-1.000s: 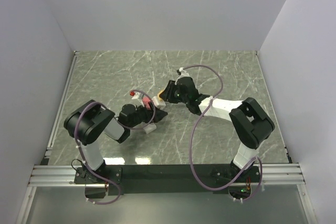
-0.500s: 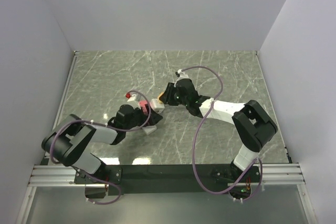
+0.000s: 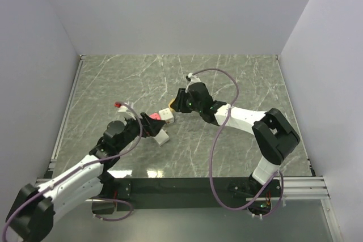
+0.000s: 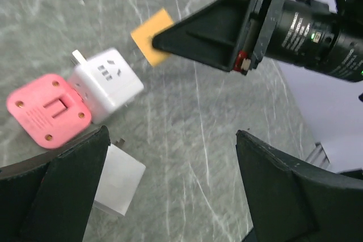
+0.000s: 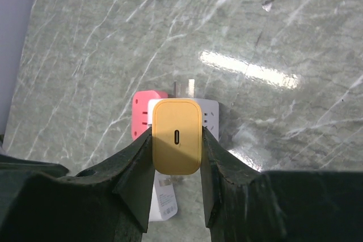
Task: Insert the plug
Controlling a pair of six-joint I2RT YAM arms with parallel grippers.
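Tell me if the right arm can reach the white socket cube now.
Probably yes: its yellow plug hangs close by the white socket cube, nothing lies between, and the left fingers stand open, off it.

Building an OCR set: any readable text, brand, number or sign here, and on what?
No text can be read.
White print on the right arm's black barrel: blurred.
Grey print on the white charger: too small.
No text on the orange plug, white adapter, pink adapter.
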